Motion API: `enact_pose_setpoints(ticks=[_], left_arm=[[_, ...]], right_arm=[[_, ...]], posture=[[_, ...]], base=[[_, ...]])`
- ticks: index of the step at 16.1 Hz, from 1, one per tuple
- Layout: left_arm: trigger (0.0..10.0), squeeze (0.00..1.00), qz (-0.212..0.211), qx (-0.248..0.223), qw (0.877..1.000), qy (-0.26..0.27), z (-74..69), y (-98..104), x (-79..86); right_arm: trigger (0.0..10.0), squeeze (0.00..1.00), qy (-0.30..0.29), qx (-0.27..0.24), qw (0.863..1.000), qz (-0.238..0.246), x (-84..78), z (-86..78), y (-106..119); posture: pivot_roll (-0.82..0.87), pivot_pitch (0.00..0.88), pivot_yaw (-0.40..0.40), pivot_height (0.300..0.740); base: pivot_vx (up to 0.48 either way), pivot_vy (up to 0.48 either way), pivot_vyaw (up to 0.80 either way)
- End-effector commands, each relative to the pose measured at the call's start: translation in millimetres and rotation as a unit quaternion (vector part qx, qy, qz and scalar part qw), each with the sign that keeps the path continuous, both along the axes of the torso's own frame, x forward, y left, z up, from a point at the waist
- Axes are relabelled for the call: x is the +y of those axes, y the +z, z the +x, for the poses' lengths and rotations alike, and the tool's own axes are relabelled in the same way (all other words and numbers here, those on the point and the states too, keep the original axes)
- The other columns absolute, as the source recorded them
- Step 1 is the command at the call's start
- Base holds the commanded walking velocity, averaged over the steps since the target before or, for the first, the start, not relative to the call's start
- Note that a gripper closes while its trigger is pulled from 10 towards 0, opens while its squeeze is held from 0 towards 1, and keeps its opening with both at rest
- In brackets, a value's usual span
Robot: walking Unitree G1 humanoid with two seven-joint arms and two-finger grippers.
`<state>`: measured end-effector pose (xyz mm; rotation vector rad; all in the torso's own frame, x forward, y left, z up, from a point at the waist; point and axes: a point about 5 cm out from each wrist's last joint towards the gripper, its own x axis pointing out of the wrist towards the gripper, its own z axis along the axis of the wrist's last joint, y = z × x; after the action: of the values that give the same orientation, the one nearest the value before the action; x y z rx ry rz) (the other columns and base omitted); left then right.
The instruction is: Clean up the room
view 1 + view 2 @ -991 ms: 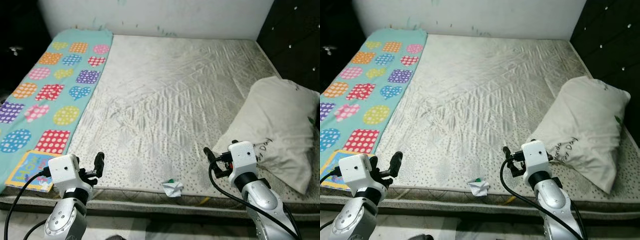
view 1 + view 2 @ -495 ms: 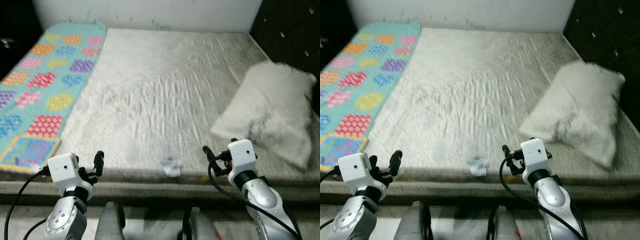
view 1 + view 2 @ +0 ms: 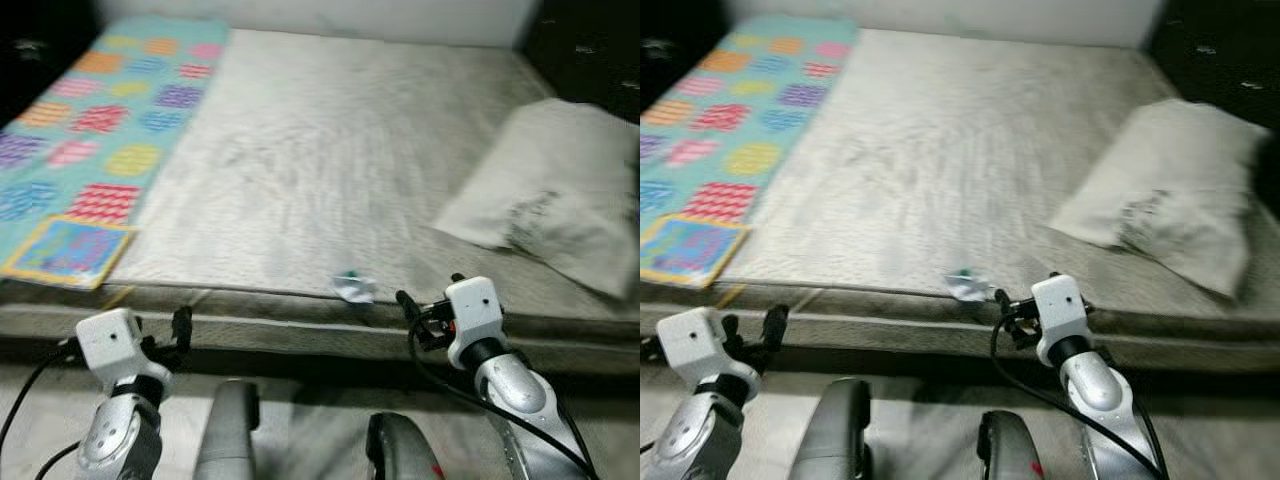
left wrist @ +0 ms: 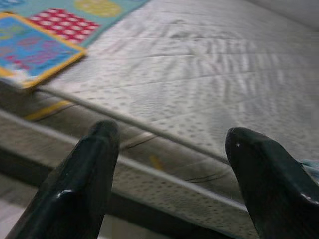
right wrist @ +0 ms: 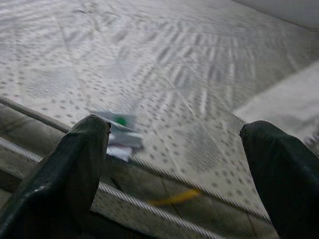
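Observation:
A small crumpled white wrapper (image 3: 353, 287) with a green spot lies at the front edge of the bare grey mattress (image 3: 320, 150). My right gripper (image 3: 404, 299) hovers open just in front of that edge, slightly right of the wrapper, which sits off the inner side of one finger in the right wrist view (image 5: 119, 134). My left gripper (image 3: 182, 322) is open and empty, held below the mattress edge further left. The left wrist view looks along its two spread fingers (image 4: 94, 149) at the mattress side.
A white pillow (image 3: 560, 190) lies on the right of the bed. A turquoise blanket (image 3: 90, 130) with coloured patches covers the left strip, with a picture book (image 3: 68, 250) on its near end. My own legs (image 3: 228, 430) stand on the floor before the bed.
The camera has drawn back and tipped down: the bed sits higher in the picture and my legs have come into view. Both grippers stay open and hold nothing.

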<state>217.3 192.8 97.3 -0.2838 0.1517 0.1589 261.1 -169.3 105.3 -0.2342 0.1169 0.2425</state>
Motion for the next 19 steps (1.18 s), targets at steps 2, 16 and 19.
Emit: enact_pose_setpoints(ticks=[2, 16, 19], left_arm=[[10.0, 0.0, -0.003, -0.001, 1.0, 0.0, -1.6, 1.4, -1.2], [10.0, 0.0, -0.015, -0.019, 0.999, -0.022, 0.8, 4.5, -4.9], [10.0, 0.0, -0.016, -0.019, 0.999, -0.022, 1.0, 4.1, -5.2]], right_arm=[[10.0, 0.0, 0.0, -0.005, 1.0, -0.001, -0.9, 1.3, 2.0], [10.0, 0.0, 0.011, -0.03, 0.999, -0.001, 2.2, 6.1, 6.9], [10.0, 0.0, 0.011, -0.03, 0.999, -0.001, 1.9, 6.9, 6.4]], posture=[[0.0, 0.163, -0.039, 0.588], [-0.01, 0.141, -0.037, 0.588], [-0.01, 0.14, -0.039, 0.588]], base=[[0.0, 0.0, 0.0], [0.174, 0.0, 0.22], [0.294, 0.0, 0.0]])
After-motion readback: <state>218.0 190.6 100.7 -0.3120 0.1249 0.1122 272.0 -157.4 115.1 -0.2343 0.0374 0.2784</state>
